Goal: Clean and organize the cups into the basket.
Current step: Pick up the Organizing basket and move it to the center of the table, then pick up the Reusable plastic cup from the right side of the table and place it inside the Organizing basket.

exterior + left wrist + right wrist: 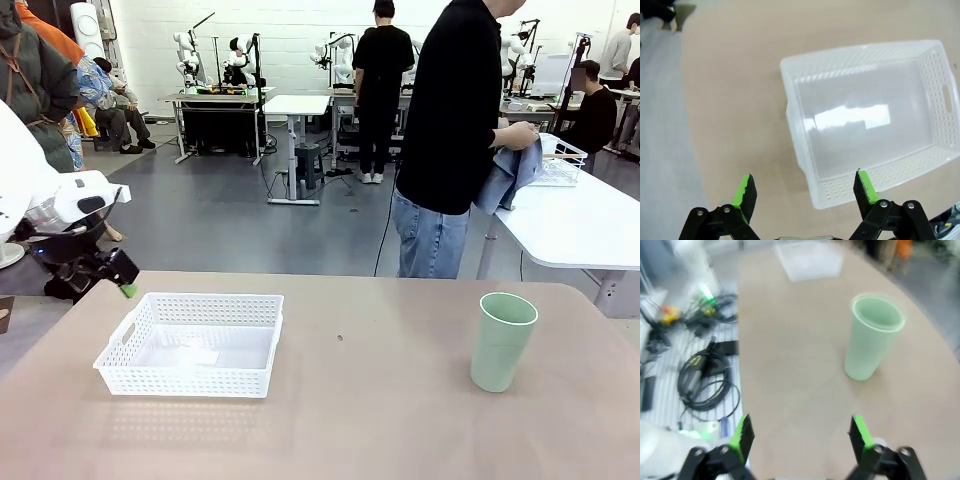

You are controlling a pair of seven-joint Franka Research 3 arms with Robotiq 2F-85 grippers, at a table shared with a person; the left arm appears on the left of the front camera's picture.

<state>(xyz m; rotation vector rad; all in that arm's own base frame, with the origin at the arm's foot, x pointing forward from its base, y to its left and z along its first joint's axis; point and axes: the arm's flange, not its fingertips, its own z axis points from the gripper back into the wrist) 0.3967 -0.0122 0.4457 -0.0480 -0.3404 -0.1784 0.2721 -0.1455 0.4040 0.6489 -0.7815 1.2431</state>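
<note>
Basket [900,165] just ahead of left hand [805,187], spread wide, empty; mint cup [872,337] beyond right hand [802,432], likewise wide, empty.

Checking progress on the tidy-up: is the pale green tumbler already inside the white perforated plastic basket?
No, the pale mint green tumbler stands upright on the tan table, apart from the white lattice-sided plastic basket.

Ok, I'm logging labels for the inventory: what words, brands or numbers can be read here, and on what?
None can be read.
The pale mint green plastic tumbler and the white perforated plastic basket are plain, without print.
The tan tabletop carries no lettering either.
</note>
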